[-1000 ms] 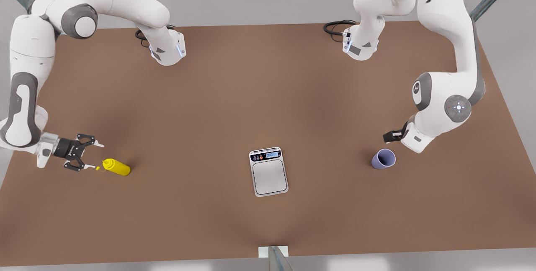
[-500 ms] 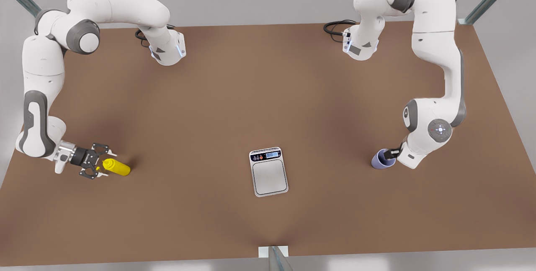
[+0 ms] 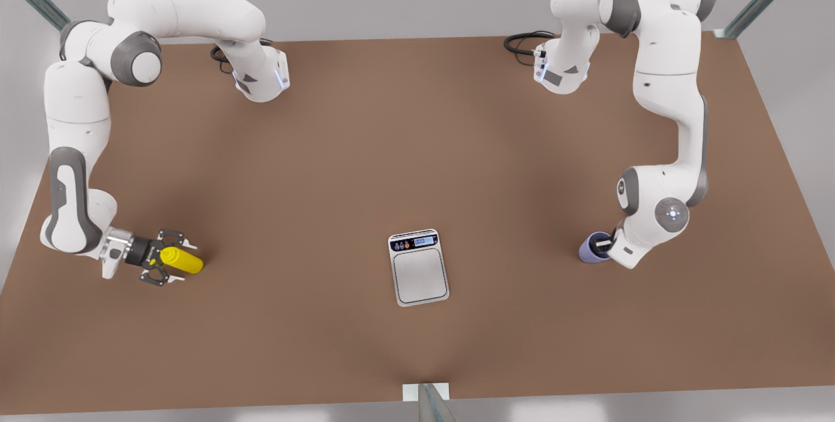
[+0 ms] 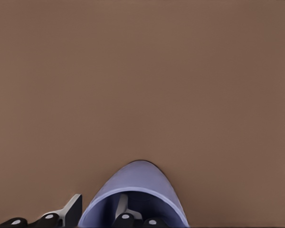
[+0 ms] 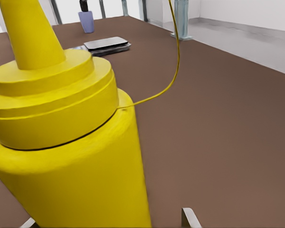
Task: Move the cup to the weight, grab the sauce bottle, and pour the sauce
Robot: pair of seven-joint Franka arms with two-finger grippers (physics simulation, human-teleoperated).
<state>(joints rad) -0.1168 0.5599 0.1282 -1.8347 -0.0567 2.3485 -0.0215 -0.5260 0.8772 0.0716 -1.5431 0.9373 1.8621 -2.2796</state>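
Our right gripper's (image 3: pixel 164 266) jaws are open around the light, squishy sauce bottle (image 3: pixel 181 260), and our left gripper's (image 4: pixel 97 219) jaws straddle the cup's (image 4: pixel 135 192) thin rim, maybe not pinching yet.

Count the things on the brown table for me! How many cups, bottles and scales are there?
Cups: 1, the lavender cup
Bottles: 1, the yellow sauce bottle
Scales: 1, the weight
Total: 3
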